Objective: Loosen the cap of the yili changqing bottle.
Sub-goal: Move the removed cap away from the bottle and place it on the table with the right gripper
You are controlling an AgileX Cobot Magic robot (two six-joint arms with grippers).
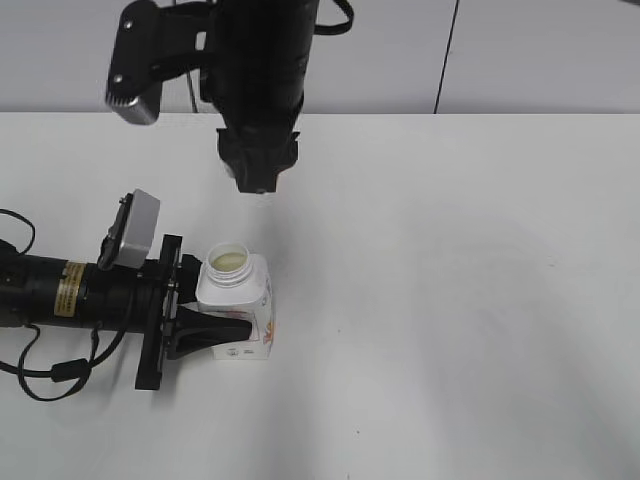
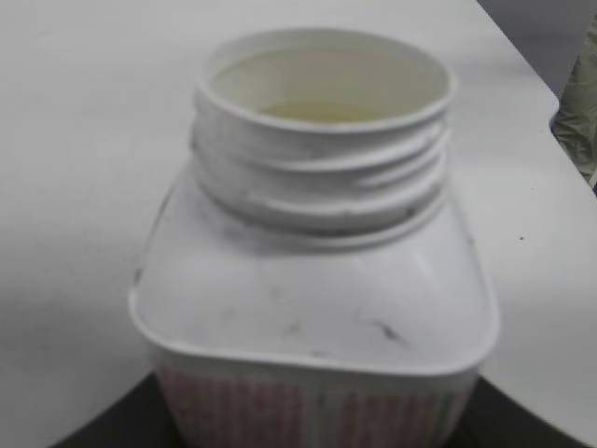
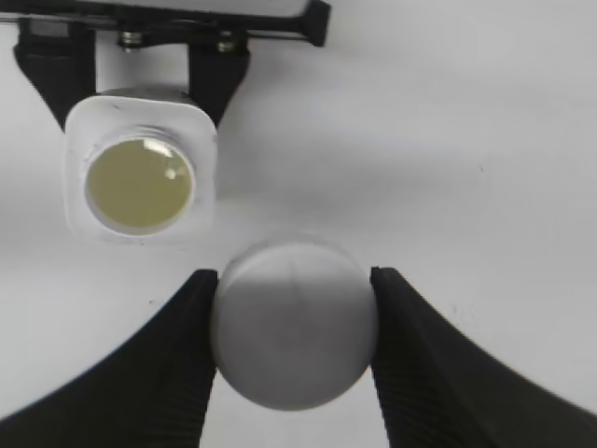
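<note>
- Right gripper: jaws partway open and clamped on the cap, one finger on each side. In the exterior view it hangs in the air above the table, behind the bottle and well clear of it.
- Left gripper: closed partway on the yili changqing bottle, fingers on opposite sides of the body low down. The bottle stands upright on the table, left of centre in the exterior view.
- Bottle neck is bare: threads fully exposed, mouth open, pale yellowish liquid visible inside from both wrist views.
- Cap is fully off the threads, touching only the right fingers. Nothing between cap and bottle.
- Step judgement: loosening is done and then some; the cap is not just cracked loose but lifted free. Task looks essentially complete.
- Next move, as I read it: either set the cap down on bare table away from the bottle, or bring it back over the neck and rest it loosely.
- If resting it back: needs the cap centred over the mouth and level, since the right wrist view shows it offset from the mouth toward the camera side.
- Left grip should hold until the right arm is finished; the bottle is open with liquid inside, so a tip spills.
</note>
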